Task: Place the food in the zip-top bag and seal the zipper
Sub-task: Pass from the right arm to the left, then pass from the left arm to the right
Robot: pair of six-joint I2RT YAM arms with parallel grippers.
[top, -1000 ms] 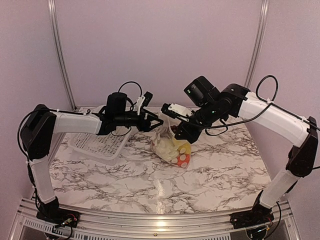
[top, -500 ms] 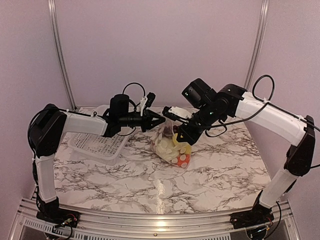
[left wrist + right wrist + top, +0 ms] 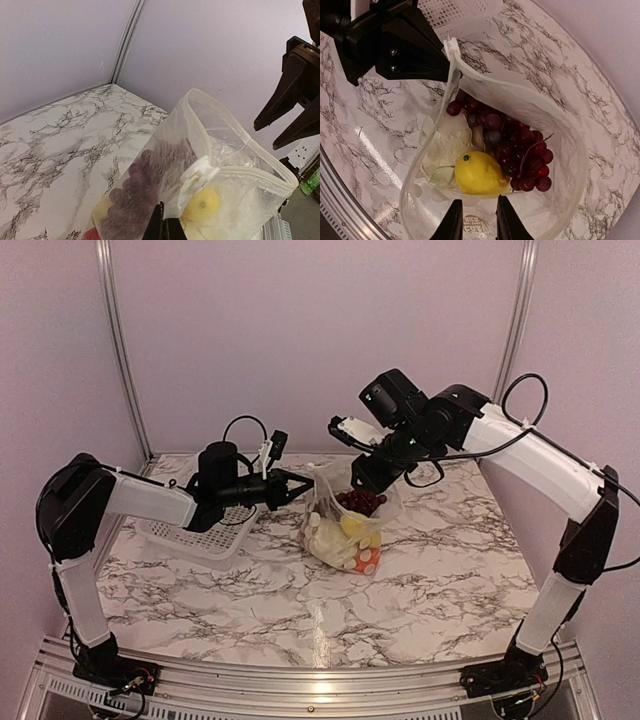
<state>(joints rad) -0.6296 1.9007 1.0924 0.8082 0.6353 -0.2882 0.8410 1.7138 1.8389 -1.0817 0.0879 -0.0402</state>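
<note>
The zip-top bag (image 3: 345, 525) stands at the centre of the overhead view on the marble table (image 3: 200, 610), its mouth turned upward. One end of its rim is pinched by the left gripper (image 3: 303, 484), whose jaws are fully closed on the plastic. In the left wrist view the shut fingertips are found at the bottom edge, with the film rising from them. This hold is judged to serve as an anchor: the bag is held upright and its mouth is drawn taut instead of slumping over the contents.

The right gripper (image 3: 478, 201) is poised over the opposite side of the mouth, at the lower middle of its own view. Its jaws are set narrowly apart and nothing is clamped between them. The bag's inside is seen just beyond the tips.

The food is lodged inside. The dark grape bunch (image 3: 515, 150), a yellow piece (image 3: 477, 172) and a pale piece, probably the cauliflower (image 3: 442, 142), are gathered at the bottom, and an orange-red piece (image 3: 366, 562) shows through the wall in the overhead view. The white perforated basket (image 3: 195, 530) lies left of centre, apart from the bag.

The zipper (image 3: 453, 62) gapes in a wide loop, so sealing is judged not yet done. The narrow gap of the right jaws would suit being slipped over the strip to press it shut.
</note>
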